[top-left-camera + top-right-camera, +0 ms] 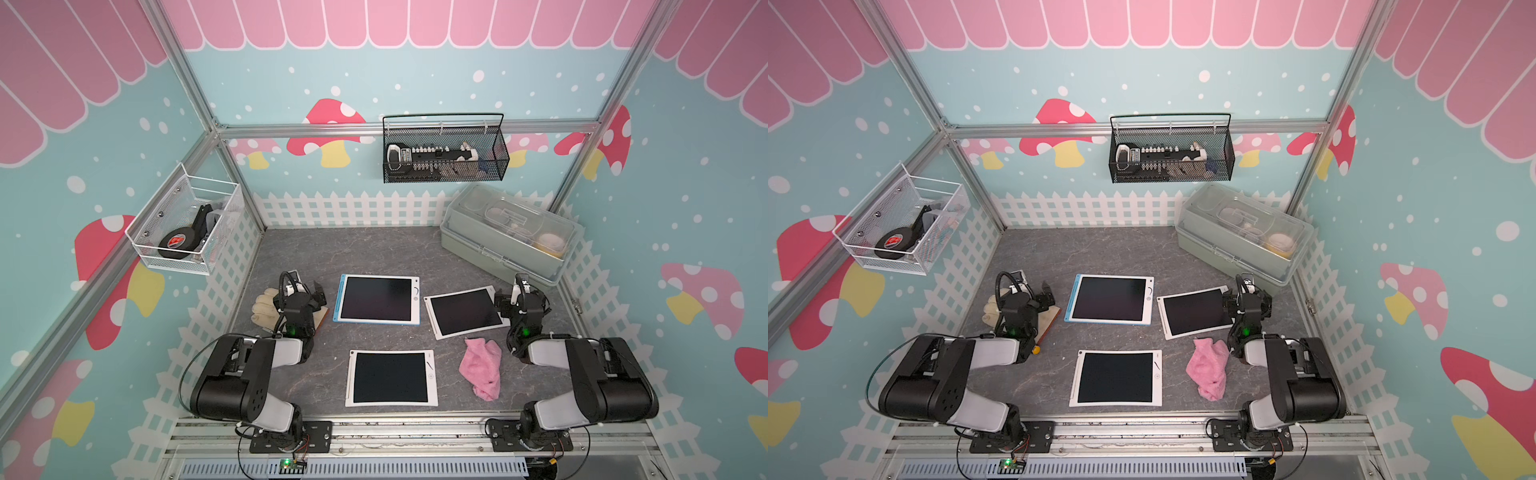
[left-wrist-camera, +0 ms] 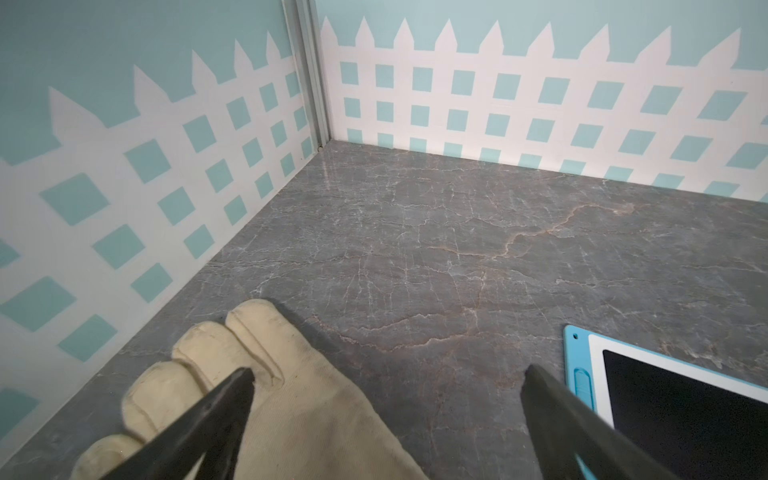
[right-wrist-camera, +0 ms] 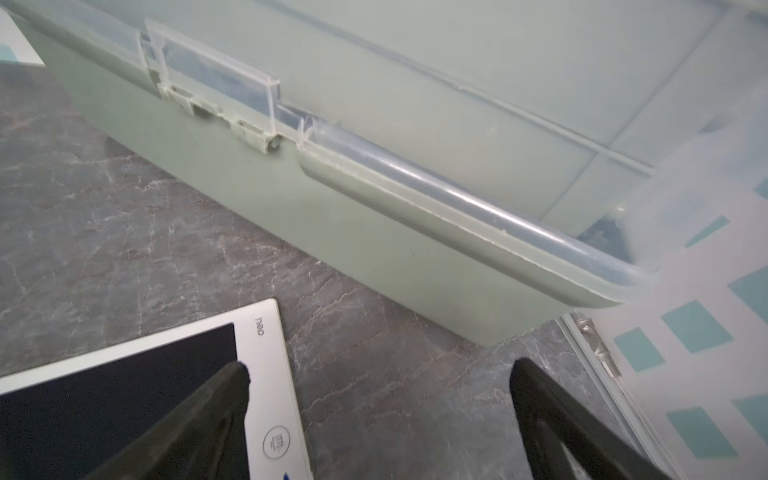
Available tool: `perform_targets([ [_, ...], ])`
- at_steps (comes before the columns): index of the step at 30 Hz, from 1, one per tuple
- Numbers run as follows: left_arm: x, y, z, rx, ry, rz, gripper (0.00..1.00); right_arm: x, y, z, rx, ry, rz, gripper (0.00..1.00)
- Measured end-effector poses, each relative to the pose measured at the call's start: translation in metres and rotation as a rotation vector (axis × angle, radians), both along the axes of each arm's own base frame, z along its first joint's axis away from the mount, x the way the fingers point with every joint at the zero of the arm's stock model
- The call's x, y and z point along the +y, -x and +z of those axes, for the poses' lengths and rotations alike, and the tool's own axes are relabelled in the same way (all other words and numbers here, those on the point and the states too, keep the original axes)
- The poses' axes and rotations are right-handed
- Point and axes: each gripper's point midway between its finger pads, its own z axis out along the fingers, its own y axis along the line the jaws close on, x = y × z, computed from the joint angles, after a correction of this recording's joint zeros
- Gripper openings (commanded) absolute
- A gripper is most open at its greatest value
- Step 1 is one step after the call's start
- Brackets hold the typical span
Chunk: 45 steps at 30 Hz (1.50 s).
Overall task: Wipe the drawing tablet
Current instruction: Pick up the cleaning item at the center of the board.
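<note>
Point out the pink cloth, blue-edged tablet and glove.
pink cloth [image 1: 482, 368], in a top view, middle of the fabric
blue-edged tablet [image 1: 376, 298], in a top view, dark screen
glove [image 2: 311, 424], left wrist view, palm

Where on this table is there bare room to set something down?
Biggest free patch: the back of the table, between the blue-framed tablet, the fence wall and the storage box. Crowded: glove, tilted white tablet, front white tablet and pink cloth fill the rest.
</note>
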Motion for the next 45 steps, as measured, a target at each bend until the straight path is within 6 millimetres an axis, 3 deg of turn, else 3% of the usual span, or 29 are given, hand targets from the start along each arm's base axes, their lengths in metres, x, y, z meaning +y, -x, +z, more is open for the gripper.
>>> perform_targets([
  [2,-0.019,-0.002,0.04,-0.048,-0.018,0.002,0.99,0.005,-0.012,0.045,-0.036,-0.005,-0.008,0.99],
  [5,-0.044,-0.008,0.14,-0.204,0.033,0.024,0.99,0.008,-0.031,0.167,-0.2,-0.118,-0.057,0.99],
  [6,-0.05,-0.01,0.178,-0.246,0.105,0.031,0.99,0.007,-0.033,0.216,-0.279,-0.193,-0.078,0.99],
  [8,-0.051,-0.009,0.239,-0.306,0.278,0.047,0.99,0.006,-0.022,0.292,-0.426,-0.348,-0.078,0.99],
  [9,-0.047,-0.006,0.264,-0.342,0.371,0.038,0.99,0.007,-0.014,0.316,-0.465,-0.401,-0.047,0.99],
  [11,-0.04,-0.002,0.276,-0.341,0.515,-0.007,0.99,0.012,-0.002,0.329,-0.427,-0.457,-0.038,0.99],
  [13,-0.05,0.002,0.253,-0.237,0.616,-0.039,0.98,0.037,0.001,0.318,-0.306,-0.476,-0.028,0.98],
  [14,-0.07,0.005,0.23,-0.134,0.65,-0.075,0.96,0.061,0.002,0.301,-0.212,-0.479,0.01,0.95],
  [16,-0.125,0.018,0.175,0.107,0.674,-0.166,0.89,0.104,0.011,0.246,0.005,-0.467,0.081,0.85],
  [18,-0.177,0.055,0.106,0.391,0.644,-0.254,0.84,0.131,0.039,0.162,0.269,-0.451,0.108,0.8],
  [20,-0.201,0.104,0.044,0.634,0.602,-0.288,0.8,0.135,0.081,0.082,0.515,-0.426,0.083,0.8],
  [21,-0.202,0.129,0.015,0.742,0.579,-0.28,0.79,0.132,0.107,0.043,0.636,-0.409,0.059,0.81],
  [23,-0.194,0.173,-0.027,0.901,0.535,-0.244,0.77,0.122,0.149,-0.006,0.799,-0.377,0.014,0.83],
  [24,-0.189,0.192,-0.042,0.956,0.514,-0.229,0.76,0.118,0.165,-0.021,0.848,-0.368,-0.003,0.83],
  [26,-0.183,0.219,-0.055,1.009,0.501,-0.229,0.74,0.114,0.181,-0.036,0.878,-0.37,-0.018,0.82],
  [28,-0.181,0.23,-0.056,1.012,0.522,-0.237,0.73,0.112,0.187,-0.044,0.866,-0.392,-0.028,0.8],
  [33,-0.181,0.231,-0.051,0.97,0.573,-0.247,0.72,0.108,0.195,-0.063,0.793,-0.463,-0.032,0.71],
  [38,-0.176,0.235,-0.056,0.968,0.579,-0.242,0.66,0.113,0.19,-0.079,0.767,-0.5,-0.028,0.61],
  [40,-0.175,0.236,-0.057,0.965,0.585,-0.238,0.65,0.116,0.186,-0.084,0.77,-0.512,-0.036,0.48],
  [42,-0.173,0.237,-0.057,0.961,0.593,-0.234,0.64,0.118,0.184,-0.092,0.783,-0.516,-0.049,0.2],
  [44,-0.171,0.239,-0.059,0.962,0.593,-0.223,0.64,0.116,0.182,-0.095,0.785,-0.509,-0.066,0.0],
  [45,-0.169,0.24,-0.061,0.967,0.59,-0.215,0.64,0.116,0.181,-0.094,0.779,-0.513,-0.071,0.0],
])
